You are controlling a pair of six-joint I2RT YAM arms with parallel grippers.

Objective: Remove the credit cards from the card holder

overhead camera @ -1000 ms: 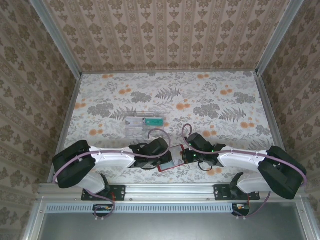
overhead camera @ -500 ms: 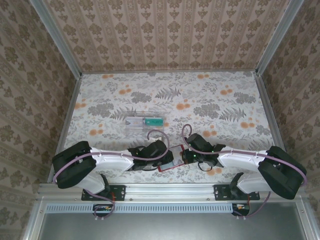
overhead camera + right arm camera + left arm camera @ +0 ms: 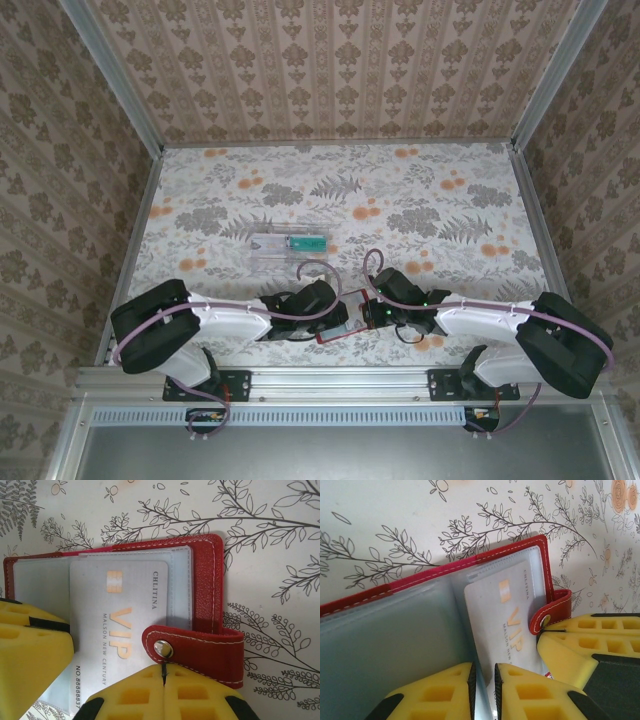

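The red card holder (image 3: 202,580) lies open on the flowered table, its grey pockets facing up. A silver credit card (image 3: 120,605) with gold VIP lettering sticks partway out of a pocket. My right gripper (image 3: 163,672) is shut on the holder's red snap strap (image 3: 200,647), just below the metal stud. In the left wrist view my left gripper (image 3: 482,680) has its jaws close together, with the edge of the credit card (image 3: 505,615) and a grey pocket leaf between them. From above, both grippers meet over the card holder (image 3: 345,315) near the table's front edge.
A clear plastic tray (image 3: 275,247) holding a green item (image 3: 308,241) sits behind the grippers, left of centre. The flowered table stretches open behind it, with patterned walls on three sides.
The left arm has shifted very slightly. The card holder and the right gripper stay where they were.
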